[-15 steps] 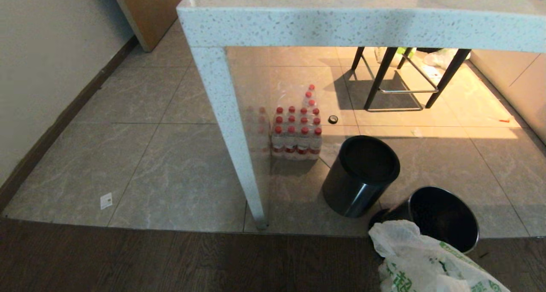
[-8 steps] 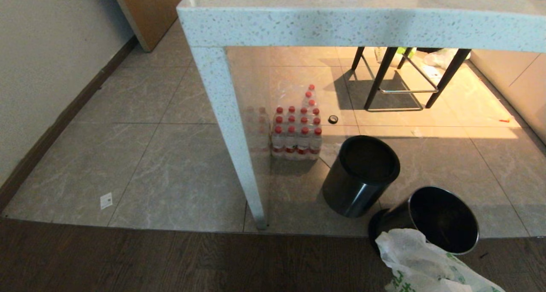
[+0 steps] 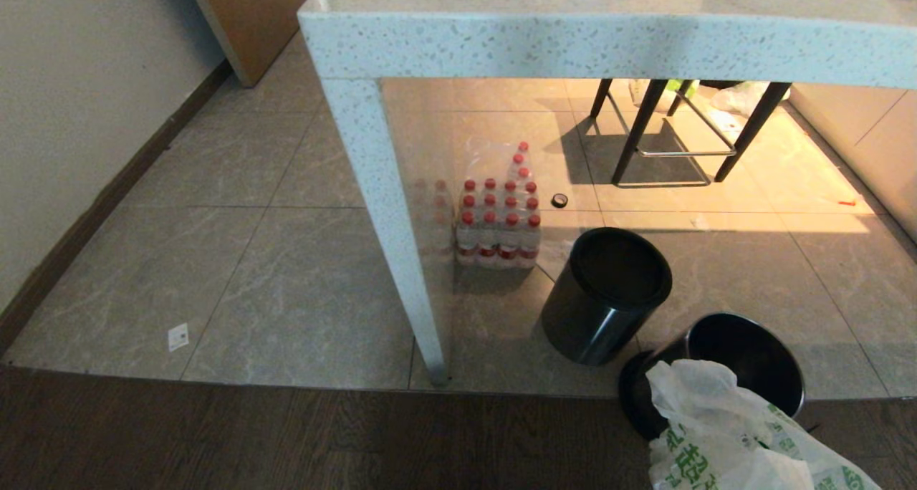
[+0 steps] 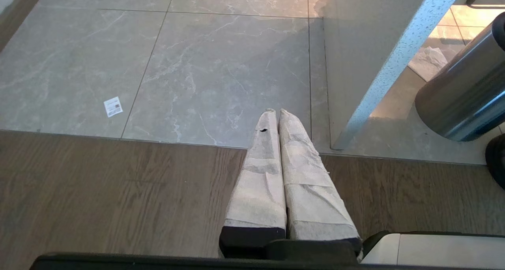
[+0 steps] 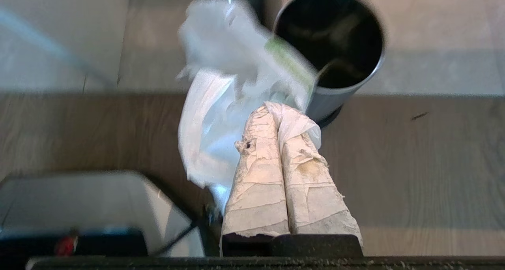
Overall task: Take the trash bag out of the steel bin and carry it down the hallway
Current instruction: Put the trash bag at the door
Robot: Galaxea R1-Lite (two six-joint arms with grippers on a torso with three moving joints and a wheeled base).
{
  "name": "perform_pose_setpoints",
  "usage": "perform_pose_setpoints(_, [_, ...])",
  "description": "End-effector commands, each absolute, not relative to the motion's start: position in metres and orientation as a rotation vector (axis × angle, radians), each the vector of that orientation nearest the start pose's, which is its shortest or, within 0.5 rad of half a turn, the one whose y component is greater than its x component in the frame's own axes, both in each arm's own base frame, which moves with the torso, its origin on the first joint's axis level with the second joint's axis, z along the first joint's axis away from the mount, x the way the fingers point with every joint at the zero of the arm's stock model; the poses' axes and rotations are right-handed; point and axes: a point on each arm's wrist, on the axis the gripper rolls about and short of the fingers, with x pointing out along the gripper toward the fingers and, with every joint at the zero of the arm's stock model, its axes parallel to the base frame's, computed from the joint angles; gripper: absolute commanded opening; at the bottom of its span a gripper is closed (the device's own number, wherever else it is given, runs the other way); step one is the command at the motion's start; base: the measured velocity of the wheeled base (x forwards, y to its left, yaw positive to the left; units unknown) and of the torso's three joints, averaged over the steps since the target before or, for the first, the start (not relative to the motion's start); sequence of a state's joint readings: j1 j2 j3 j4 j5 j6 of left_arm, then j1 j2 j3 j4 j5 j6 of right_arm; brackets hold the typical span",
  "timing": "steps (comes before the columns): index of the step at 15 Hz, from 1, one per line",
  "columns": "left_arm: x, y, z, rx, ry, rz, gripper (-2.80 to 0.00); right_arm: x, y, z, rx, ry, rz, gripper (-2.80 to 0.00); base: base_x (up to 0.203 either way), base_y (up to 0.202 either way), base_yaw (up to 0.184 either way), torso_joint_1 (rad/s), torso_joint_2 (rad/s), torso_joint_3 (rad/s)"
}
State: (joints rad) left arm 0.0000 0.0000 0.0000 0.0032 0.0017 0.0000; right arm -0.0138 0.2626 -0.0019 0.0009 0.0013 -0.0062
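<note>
Head view: the steel bin (image 3: 745,354) sits at the edge of the tiles with a dark inside, nothing visible in it. The trash bag (image 3: 731,440) hangs in front of it, out of the bin, crumpled white with green lettering, cut off by the frame's bottom edge. A darker bin (image 3: 605,293) stands just beside, contents too dark to tell.

Left wrist view: left gripper (image 4: 275,112) over the wood floor, fingers pressed together, holding nothing.

Right wrist view: right gripper (image 5: 272,106) pinches the bag's plastic between closed fingers; the bag is blurry here.
</note>
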Motion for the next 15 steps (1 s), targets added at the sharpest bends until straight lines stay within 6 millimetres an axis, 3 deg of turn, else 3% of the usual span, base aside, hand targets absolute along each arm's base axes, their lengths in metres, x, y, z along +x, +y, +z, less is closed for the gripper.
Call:
perform_pose_setpoints(1, [-0.023, 0.000, 0.075, 0.000, 0.005, 0.002, -2.80, -0.008, 0.000, 0.079, -0.003, 0.184, -0.042, -2.80, 0.000, 0.000, 0.000, 0.000, 0.00, 0.000])
perform_pose_setpoints(4, [-0.023, 0.000, 0.075, 0.000, 0.003, 0.002, -2.80, -0.023, 0.000, 0.076, -0.006, -0.003, -0.006, -2.80, 0.000, 0.000, 0.000, 0.000, 0.00, 0.000])
perform_pose_setpoints(15, [-0.023, 0.000, 0.075, 0.000, 0.004, 0.002, -2.80, -0.023, 0.000, 0.076, -0.005, -0.003, 0.005, -2.80, 0.000, 0.000, 0.000, 0.000, 0.00, 0.000])
